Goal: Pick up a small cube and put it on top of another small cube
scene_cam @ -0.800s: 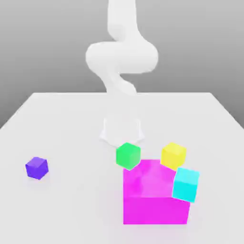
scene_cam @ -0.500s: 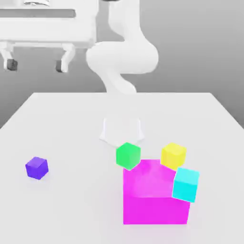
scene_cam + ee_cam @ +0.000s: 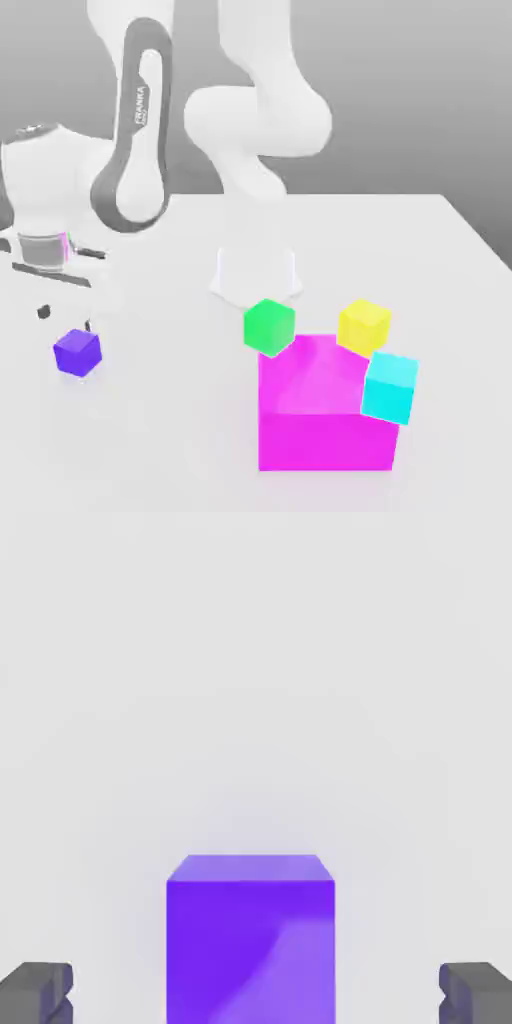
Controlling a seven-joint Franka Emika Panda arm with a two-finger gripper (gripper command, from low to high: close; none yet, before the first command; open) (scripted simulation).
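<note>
The small cube, glossy purple, rests on the white table toward the exterior view's left. My gripper hangs just above it and slightly behind, open, and its dark fingertips hold nothing. In the hand view the small cube lies between the two wide-apart fingers, and the gripper is centred over it without touching.
A large magenta block stands at the front right. A green cube, a yellow cube and a cyan cube cluster against it. The arm's white base stands behind them on the table.
The hand has swung down from high at the exterior view's left to just above the purple cube. None of the cubes moved.
</note>
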